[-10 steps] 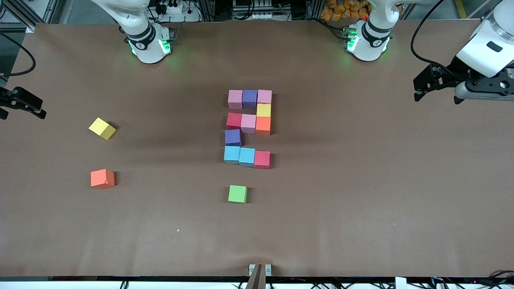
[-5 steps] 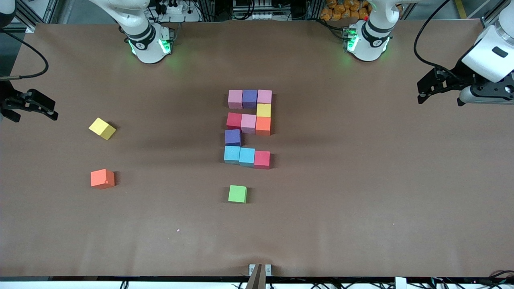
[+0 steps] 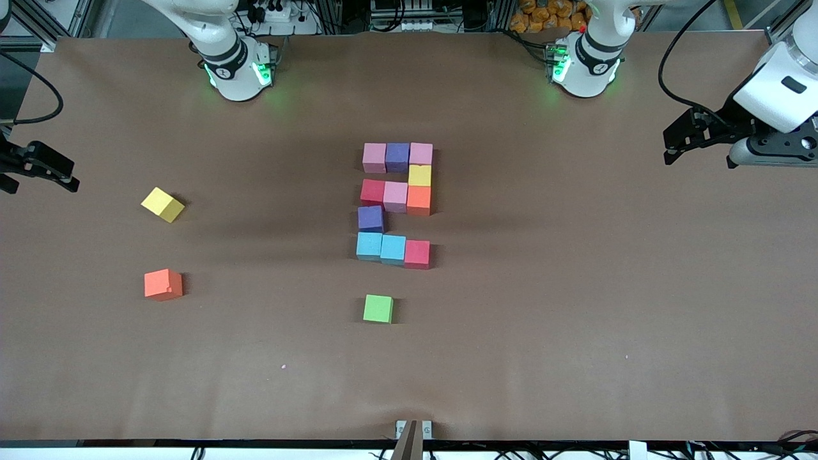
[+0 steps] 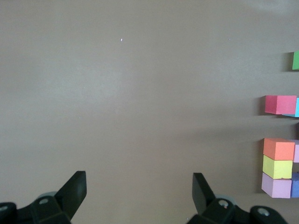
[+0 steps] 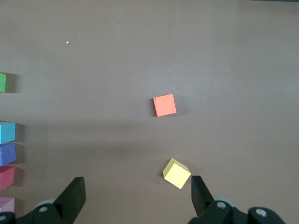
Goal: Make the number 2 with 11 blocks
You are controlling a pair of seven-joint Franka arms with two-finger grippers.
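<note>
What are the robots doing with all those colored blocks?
Two robot arms have been building a number 2 out of little colored blocks in the middle of the table, and it looks finished. Right now nobody is holding anything. The left claw hangs open over its end of the table, and the right claw hangs open over the other end. Three spare blocks sit apart from the number: a yellow block, an orange block and a green block.

blocks: matt, foam-like
table: matt brown paper-like cover
arm shells: glossy white plastic
</note>
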